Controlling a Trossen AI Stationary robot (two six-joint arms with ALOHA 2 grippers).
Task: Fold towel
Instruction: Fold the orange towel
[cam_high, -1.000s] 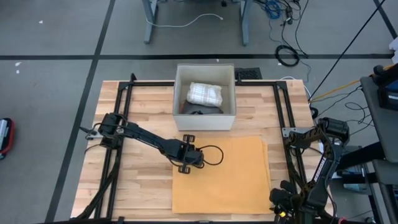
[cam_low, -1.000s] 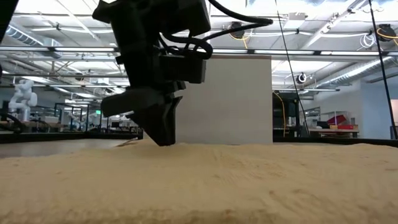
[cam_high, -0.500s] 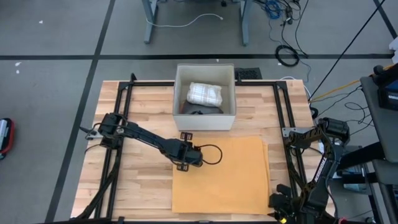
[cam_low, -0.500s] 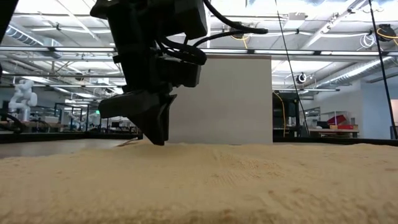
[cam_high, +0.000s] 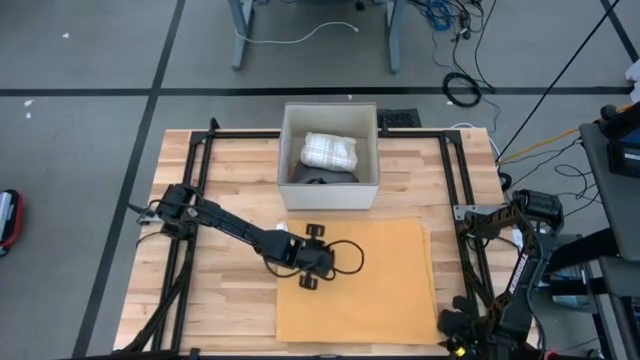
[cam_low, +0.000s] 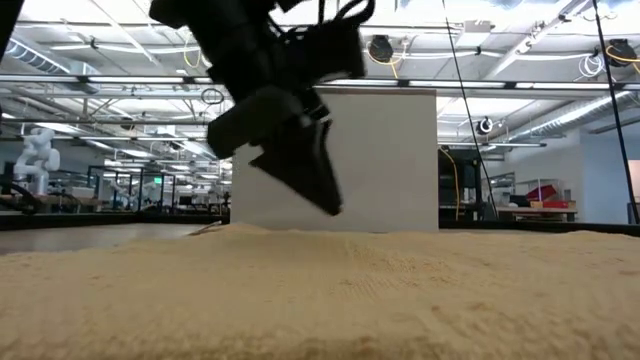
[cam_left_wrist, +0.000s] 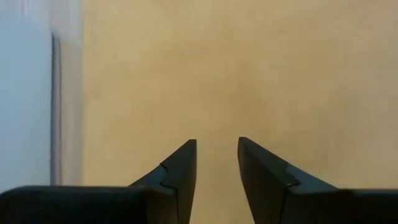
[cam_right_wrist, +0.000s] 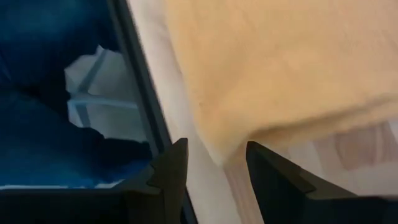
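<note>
From above, the left arm reaches from the table's (cam_high: 215, 310) left side in toward the middle, and its left hand (cam_high: 318, 258) hangs over the tan towel (cam_high: 370, 290), near the corner closest to the white box (cam_high: 329, 190). The towel lies flat on the wooden table just in front of that box, which holds a white checked bundle (cam_high: 329, 150). Only this view shows the bundle and the whole towel.

The low view shows what the high one cannot: the left hand (cam_low: 325, 200) is tilted, fingertips pointing down and aside, clear above the towel (cam_low: 320, 290), with the box's white wall (cam_low: 385, 160) behind it.

The left wrist view shows the two dark fingers (cam_left_wrist: 180, 171) parted with nothing between them, the towel (cam_left_wrist: 249, 74) filling the space ahead.

The right arm is folded at the table's right edge; its right hand (cam_high: 455, 328) sits beside the towel's near right corner. The right wrist view shows its fingers (cam_right_wrist: 168, 168) apart and empty, the towel's edge (cam_right_wrist: 261, 74) just ahead of them.
</note>
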